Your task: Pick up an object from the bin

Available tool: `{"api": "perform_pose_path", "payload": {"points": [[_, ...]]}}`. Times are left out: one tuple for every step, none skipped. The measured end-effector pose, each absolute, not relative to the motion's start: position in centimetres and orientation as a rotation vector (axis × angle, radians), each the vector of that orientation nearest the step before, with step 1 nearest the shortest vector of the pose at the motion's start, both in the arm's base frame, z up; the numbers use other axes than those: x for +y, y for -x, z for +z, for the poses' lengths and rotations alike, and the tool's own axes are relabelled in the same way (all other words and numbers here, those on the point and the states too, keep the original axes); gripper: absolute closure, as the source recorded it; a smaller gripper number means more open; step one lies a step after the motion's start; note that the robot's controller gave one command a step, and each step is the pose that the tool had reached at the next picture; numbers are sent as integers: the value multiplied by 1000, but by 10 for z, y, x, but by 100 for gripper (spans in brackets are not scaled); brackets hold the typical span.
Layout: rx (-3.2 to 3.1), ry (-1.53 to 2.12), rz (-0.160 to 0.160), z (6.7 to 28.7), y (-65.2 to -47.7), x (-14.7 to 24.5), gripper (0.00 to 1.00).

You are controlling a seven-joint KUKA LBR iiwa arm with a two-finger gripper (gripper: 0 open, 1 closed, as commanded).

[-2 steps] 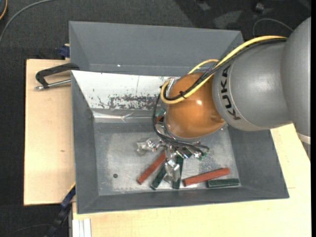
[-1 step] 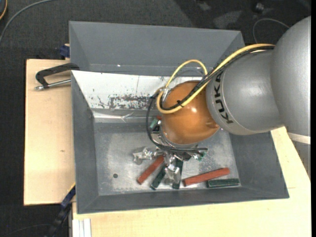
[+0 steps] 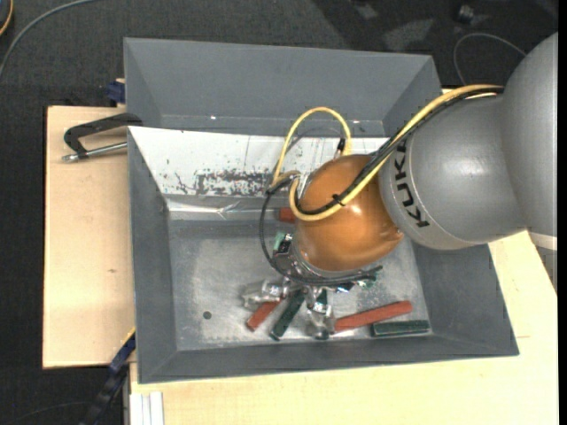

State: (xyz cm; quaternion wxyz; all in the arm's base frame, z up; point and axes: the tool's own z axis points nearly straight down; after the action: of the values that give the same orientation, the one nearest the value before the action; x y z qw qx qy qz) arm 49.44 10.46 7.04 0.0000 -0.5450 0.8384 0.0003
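- Although the approach seems to be made, nothing is seen raised off the floor of the bin, so the pick itself is judged not yet done.
- Closest to the near wall, at the right end of a small heap, a flat dark green piece is seen, with a long red stick just beside it. Both lie apart from the hand.
- To the left, a dark green pen-like thing and a red-brown stick are found lying slantwise side by side, and some small silvery bits lie just behind them.
- The hand is found low in the middle of this heap, right at the pen-like thing and the silvery bits.
- Whether the hand is spread or pressed together cannot be told, as it is hidden from above by the orange wrist cover.
- Which thing is meant cannot be settled. The pen-like thing and the silvery bits are judged likeliest, being nearest.
- Farther back, a small red thing is glimpsed beside the cover.
- What is left, by this judgement, is a confirmed grip, the lift, and the carrying clear of the bin.
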Motion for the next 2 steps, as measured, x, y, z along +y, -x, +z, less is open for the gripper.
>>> {"api": "perform_pose_path", "payload": {"points": [[2633,1711,0,71,-495,105,100],[2633,1708,1,71,-495,106,100]]}}
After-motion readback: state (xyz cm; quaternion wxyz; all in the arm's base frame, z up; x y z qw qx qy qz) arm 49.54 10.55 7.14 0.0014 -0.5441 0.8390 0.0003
